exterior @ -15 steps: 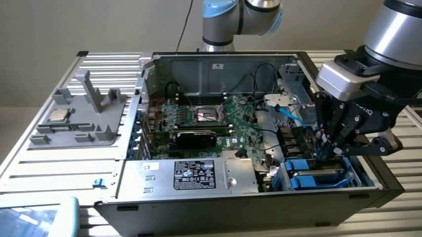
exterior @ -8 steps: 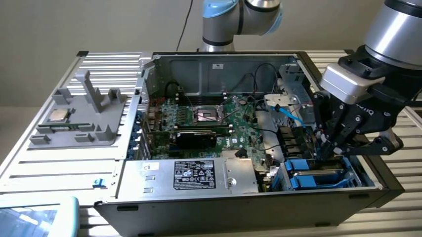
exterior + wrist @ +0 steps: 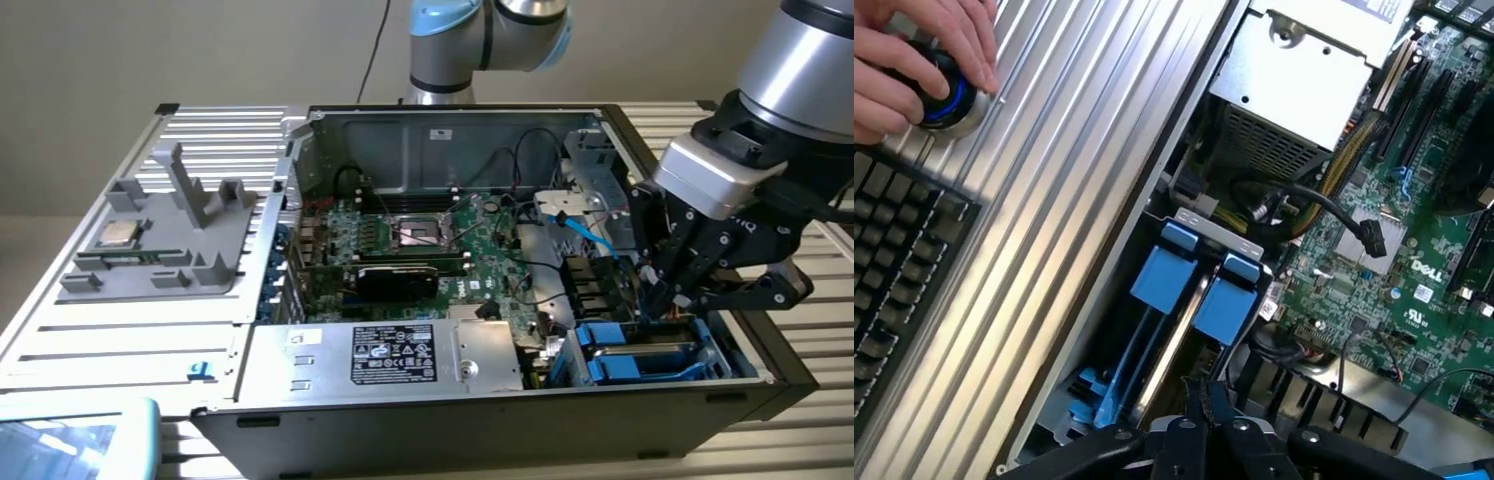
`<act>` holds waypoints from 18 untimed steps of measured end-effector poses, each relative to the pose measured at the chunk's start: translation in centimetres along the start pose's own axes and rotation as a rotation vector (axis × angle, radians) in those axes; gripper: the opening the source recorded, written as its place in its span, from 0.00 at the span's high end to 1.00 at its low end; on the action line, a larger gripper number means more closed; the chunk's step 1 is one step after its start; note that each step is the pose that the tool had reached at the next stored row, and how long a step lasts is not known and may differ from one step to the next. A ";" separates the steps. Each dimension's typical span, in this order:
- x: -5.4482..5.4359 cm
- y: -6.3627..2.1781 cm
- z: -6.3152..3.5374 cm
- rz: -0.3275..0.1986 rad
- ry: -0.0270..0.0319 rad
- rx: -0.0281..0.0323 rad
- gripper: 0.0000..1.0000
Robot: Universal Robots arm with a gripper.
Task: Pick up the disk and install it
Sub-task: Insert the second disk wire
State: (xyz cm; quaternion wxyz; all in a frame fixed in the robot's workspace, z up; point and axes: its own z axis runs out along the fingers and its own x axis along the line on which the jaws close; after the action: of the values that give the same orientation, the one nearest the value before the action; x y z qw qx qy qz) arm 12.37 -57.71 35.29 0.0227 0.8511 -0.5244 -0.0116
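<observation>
The tool [image 3: 671, 298], jaws pressed together, pushes the disk [image 3: 1199, 295] into its drive bay at the case's near exterior-view right; seating appears nearly done.

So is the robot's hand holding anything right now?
It looks like no. The hand is shut and sits just above the disk in its blue frame inside the computer case, with nothing seen between its fingers.
</observation>
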 end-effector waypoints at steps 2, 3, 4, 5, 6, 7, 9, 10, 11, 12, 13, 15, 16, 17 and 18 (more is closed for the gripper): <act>0.0 0.01 0.00 -0.022 -0.0085 0.0049 0.89; 0.0 0.01 0.00 -0.033 -0.0126 0.0077 0.89; 0.0 0.01 0.00 -0.043 -0.0170 0.0107 0.89; 0.0 0.01 0.00 -0.053 -0.0218 0.0147 0.89; 0.0 0.01 0.00 -0.063 -0.0264 0.0189 0.89; 0.0 0.01 0.00 -0.072 -0.0308 0.0239 0.89; 0.0 0.01 0.00 -0.090 -0.0397 0.0351 0.89; 0.0 0.01 0.00 -0.100 -0.0428 0.0408 0.89; 0.0 0.01 -0.01 -0.111 -0.0441 0.0463 0.89; 0.0 0.01 -0.01 -0.126 -0.0440 0.0517 0.89; 0.0 0.00 -0.01 -0.143 -0.0424 0.0548 0.89; 0.0 0.00 0.00 -0.178 -0.0389 0.0598 0.89; 0.0 0.01 0.01 -0.197 -0.0370 0.0627 0.89; 0.0 0.02 0.01 -0.213 -0.0343 0.0671 0.89; 0.0 0.01 0.01 -0.230 -0.0317 0.0719 0.89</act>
State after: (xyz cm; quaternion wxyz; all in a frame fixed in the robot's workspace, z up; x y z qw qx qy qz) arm 12.35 -57.72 35.29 -0.0176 0.9055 -0.4239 -0.0087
